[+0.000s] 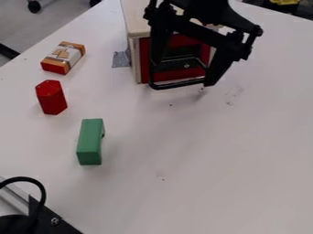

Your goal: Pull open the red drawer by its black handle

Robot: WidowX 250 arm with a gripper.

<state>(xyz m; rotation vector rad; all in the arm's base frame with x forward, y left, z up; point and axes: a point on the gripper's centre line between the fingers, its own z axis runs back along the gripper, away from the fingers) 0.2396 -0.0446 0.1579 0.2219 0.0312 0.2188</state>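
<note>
The black gripper (183,74) hangs at the top centre, open, its two fingers spread wide in front of the red face of a wooden drawer box (136,55). Its fingertips are close to the two sides of the black bar handle (177,84); whether they touch it I cannot tell. To the left, a red prism-shaped block (51,98) stands on the white table. A green block (90,141) with a notch in its right side lies below and to the right of it. Behind the red block lies an orange and red box (63,58) with a pale label.
The white table (207,164) spreads below and right of the box. A grey tape patch (121,59) is beside the box's left side. A black cable (41,192) and a black metal bracket (55,221) occupy the lower left corner. Something yellow (284,2) shows at the top right.
</note>
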